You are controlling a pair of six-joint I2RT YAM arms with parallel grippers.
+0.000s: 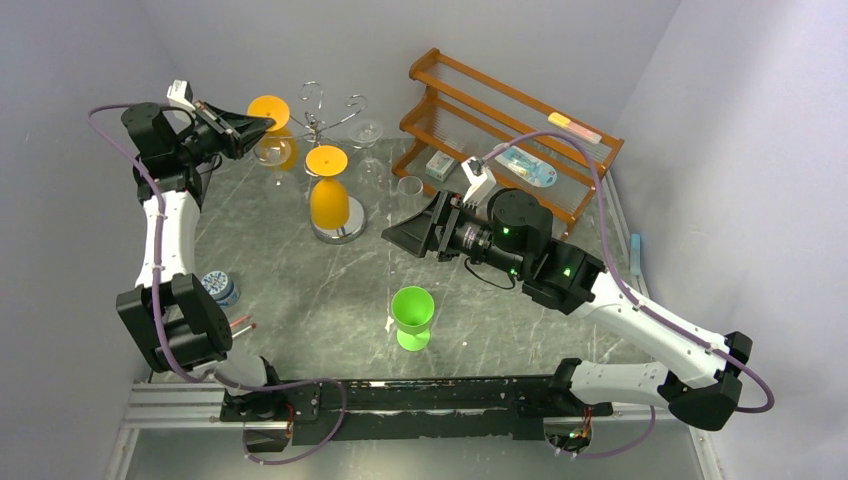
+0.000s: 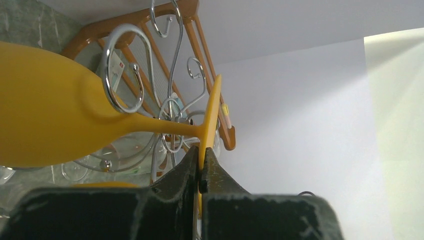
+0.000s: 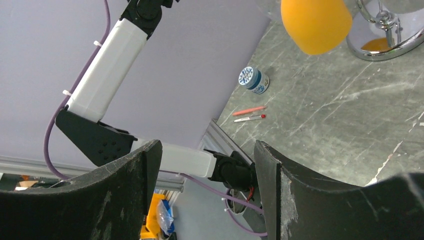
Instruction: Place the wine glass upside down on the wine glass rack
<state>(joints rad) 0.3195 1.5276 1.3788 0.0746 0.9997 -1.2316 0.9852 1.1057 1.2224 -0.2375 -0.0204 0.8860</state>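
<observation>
So the left fingers (image 2: pixel 192 161) are clamped tight on the rim of the foot of the orange wine glass (image 2: pixel 45 120), pinching that thin flat disc edge-on. Makes sense to me: holding it by the foot leaves the stem free to slide into a scroll. From overhead the foot reads as a full circle, so the glass is bowl-down, up in the air just beside the wine glass rack (image 1: pixel 335 108), on its left. The wrist view puts a chrome curl right across the stem, but honestly I can't tell whether the stem sits inside a hook or just behind one.

Materials: the glass looks like matte opaque plastic, with a smooth rounded bowl and a skinny stem. The rack is shiny bent wire with ball-tipped curls and a mirrored round base, standing on the grey marbled bench (image 1: pixel 300 290). A second orange glass (image 1: pixel 330 200) hangs bowl-down from it, plus a clear glass (image 1: pixel 366 131).

The right fingers (image 3: pixel 142 170) are spread wide with nothing between them, hovering mid-bench out of the way. A green goblet (image 1: pixel 412 318) stands near the front.
</observation>
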